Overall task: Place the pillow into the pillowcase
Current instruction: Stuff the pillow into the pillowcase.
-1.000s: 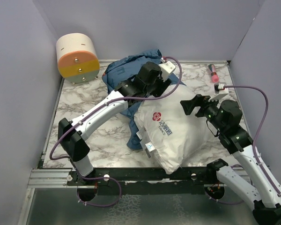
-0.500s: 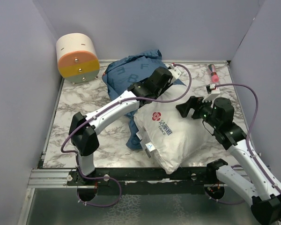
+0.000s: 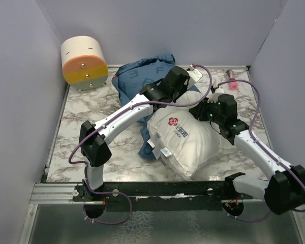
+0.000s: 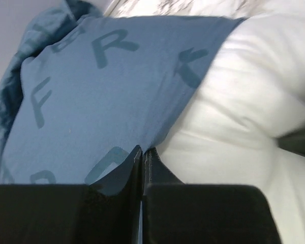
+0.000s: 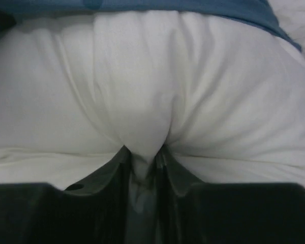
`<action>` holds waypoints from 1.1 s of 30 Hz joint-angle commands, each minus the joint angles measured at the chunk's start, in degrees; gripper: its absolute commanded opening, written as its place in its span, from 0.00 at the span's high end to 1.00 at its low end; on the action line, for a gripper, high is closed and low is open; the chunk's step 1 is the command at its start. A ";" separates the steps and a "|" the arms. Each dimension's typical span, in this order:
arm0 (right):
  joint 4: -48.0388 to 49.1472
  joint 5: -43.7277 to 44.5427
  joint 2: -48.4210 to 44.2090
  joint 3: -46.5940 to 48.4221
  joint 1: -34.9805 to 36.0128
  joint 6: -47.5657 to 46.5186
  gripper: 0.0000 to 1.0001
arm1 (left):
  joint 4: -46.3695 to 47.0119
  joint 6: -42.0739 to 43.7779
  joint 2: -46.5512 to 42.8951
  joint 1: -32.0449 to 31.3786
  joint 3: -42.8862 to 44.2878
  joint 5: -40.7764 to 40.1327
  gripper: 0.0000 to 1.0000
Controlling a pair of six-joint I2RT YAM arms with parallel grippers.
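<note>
- The pillow (image 3: 185, 145) is lying on the near-right part of the marble table (image 3: 91, 117), red logo facing up. It's plump and it reaches about to the front edge.
- The pillowcase (image 3: 142, 76) is bunched up right behind it. Its blue edge lies over the pillow's far end, and a strip pokes out under the pillow's left side.
- The left gripper (image 4: 143, 155) is squeezed tight, with the pillowcase's edge pinched at its tips.
- The right gripper (image 5: 142, 162) is clamped on a fold of pillow at the far-right end.
- There's a cream and orange drum (image 3: 84, 62) in the back-left corner and a small pink thing (image 3: 232, 81) at the back right.
</note>
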 commanded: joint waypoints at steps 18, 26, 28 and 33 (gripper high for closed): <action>30.16 -11.89 12.24 5.01 0.24 5.53 0.99 | 14.11 -22.57 -9.23 2.79 -11.11 44.19 1.00; 32.18 -23.37 11.57 -9.32 0.29 1.01 0.95 | 36.25 -35.73 -16.96 5.27 -39.20 49.47 1.00; 30.63 -28.27 7.72 -10.38 0.33 0.87 0.87 | 39.15 -37.91 -18.34 5.29 -42.94 49.65 1.00; 14.50 -31.55 -7.97 -6.05 0.33 -3.92 0.48 | 42.86 -39.91 -24.97 5.24 -50.43 45.84 1.00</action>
